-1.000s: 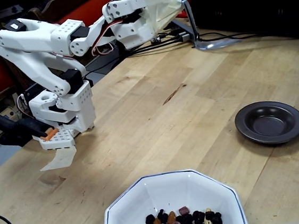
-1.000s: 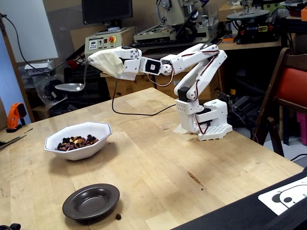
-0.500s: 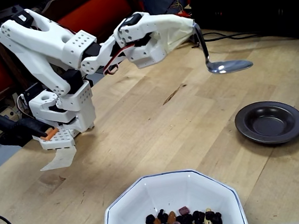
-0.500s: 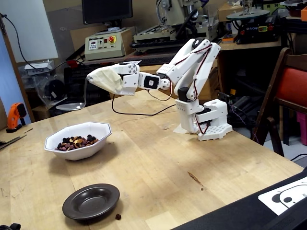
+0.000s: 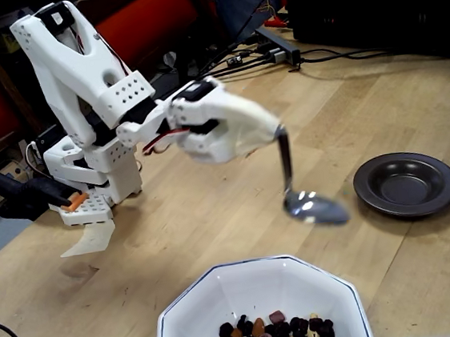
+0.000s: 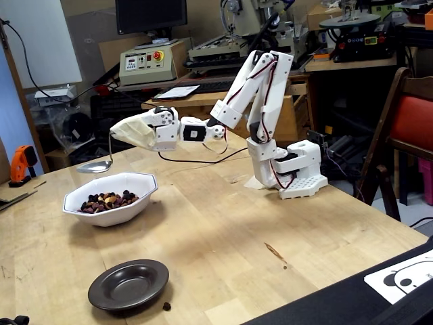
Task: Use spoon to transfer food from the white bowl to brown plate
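**Gripper carrying spoon, short of the white bowl**

Gripper (image 5: 274, 135) is wrapped in a pale cover, so I cannot tell from the jaws themselves how they are standing; the spoon handle is emerging from the tip and hanging there, so it is evidently pinching the spoon (image 5: 313, 206).

Going down in size:

- Table (image 6: 223, 223): bare wood, carrying everything.
- White bowl (image 6: 139, 196): sitting at about 6 o'clock from the spoon in the first fixed view, rim near but apart. In the other fixed view the spoon bowl (image 6: 93, 166) is hovering just beyond the far rim, at roughly 11 o'clock.
- Brown plate (image 5: 406, 184): empty, lying at 3 o'clock from the spoon, apart from it.
- Food (image 5: 270, 333): still heaped in the white bowl's near half.
- Spoon: handle running near vertical, bowl roughly level, looking empty.

Judgement: scooping is not yet begun. The coming move is turning on bringing the spoon toward 6 o'clock, over the rim, then down into the heap.
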Available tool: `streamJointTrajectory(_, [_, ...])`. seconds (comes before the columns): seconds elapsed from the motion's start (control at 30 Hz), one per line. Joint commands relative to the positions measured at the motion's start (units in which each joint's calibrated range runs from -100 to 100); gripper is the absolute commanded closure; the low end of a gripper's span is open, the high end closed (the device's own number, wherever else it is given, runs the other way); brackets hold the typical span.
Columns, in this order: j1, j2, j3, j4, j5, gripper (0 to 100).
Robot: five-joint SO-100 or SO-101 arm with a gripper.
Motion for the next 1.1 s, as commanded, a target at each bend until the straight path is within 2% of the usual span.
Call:
streamJointTrajectory(0.0, [6.2,1.4,-0.9,-3.0,-0.1,98])
streamJointTrajectory(0.5, [22.2,9.5,-1.0,-7.1,0.1,98])
streamJointTrajectory(0.83, [23.8,9.5,-0.9,-6.7,0.5,98])
streamJointTrajectory(1.07, [23.6,9.6,-0.4,-6.5,7.1,98])
